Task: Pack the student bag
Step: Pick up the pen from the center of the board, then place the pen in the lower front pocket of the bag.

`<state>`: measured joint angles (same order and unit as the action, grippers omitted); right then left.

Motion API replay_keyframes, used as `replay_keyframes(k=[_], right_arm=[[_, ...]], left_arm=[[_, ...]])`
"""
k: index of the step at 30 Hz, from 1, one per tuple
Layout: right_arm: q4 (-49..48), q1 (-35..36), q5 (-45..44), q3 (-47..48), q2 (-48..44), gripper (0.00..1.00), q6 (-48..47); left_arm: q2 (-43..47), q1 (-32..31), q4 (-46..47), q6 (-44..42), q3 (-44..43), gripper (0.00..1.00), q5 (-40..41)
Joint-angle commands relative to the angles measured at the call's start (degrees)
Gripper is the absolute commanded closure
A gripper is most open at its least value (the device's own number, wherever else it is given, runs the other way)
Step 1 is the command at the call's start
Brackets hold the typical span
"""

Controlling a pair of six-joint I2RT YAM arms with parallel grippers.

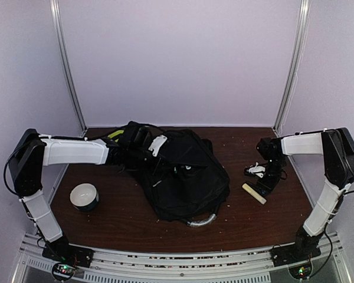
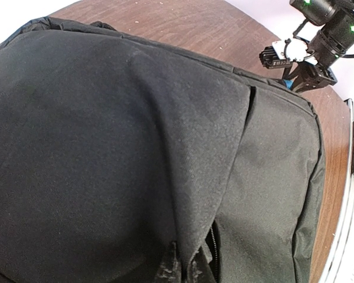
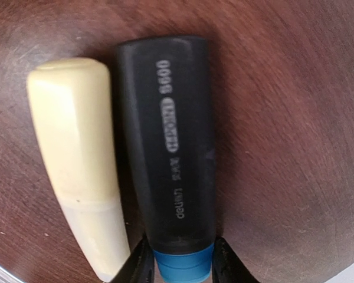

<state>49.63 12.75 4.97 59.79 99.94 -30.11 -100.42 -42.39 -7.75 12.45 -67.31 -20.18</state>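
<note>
The student bag (image 1: 180, 177) lies slumped in the middle of the bench (image 1: 248, 218), its grey handle (image 1: 202, 222) toward my near edge. My left tool (image 1: 152, 148) sits near the middle of the bag and is closed. Its wrist view shows black cloth drawn up into a pucker toward it, so I judge it is pinching the bag's fabric to lift a flap. I cannot tell whether a compartment stands open.

My right tool (image 3: 184, 266) is down on the bench, well apart from the bag on its right. Its fingers (image 3: 143, 264) press on either side of the blue end of a black marker (image 3: 165, 135), which lies flat on the wood. A cream marker (image 3: 76, 153) lies just beside it, almost parallel.

A white-lined bowl (image 1: 84, 196) waits on the bench to the left of the bag.

By my reckoning the packing has barely begun: I see nothing inside the bag, and both markers and the bowl are outside it. The black marker has yet to be lifted and carried over to the bag
</note>
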Motion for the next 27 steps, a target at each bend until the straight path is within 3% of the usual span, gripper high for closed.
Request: replay_keyframes(k=[1,5,15,27], right_arm=[[-1.66,-0.83,-0.22,0.20,0.98,0.70,0.51],[0.01,-2.01,-0.01,0.63,-2.36,0.77,0.90],[9.08,-2.07,7.00,5.18,-13.48,0.81,2.74],[13.05,11.12,21.90,14.55,-13.55,0.82,9.20]], left_arm=[[-0.17,-0.28,3.13,-0.46,-2.33,1.00,-0.99],[-0.08,-0.28,3.64,-0.23,-1.96,1.00,-1.01],[-0.47,-0.24,4.22,-0.24,-2.81,1.00,-0.28],[-1.29,-0.25,6.82,3.17,-3.88,1.00,-0.63]])
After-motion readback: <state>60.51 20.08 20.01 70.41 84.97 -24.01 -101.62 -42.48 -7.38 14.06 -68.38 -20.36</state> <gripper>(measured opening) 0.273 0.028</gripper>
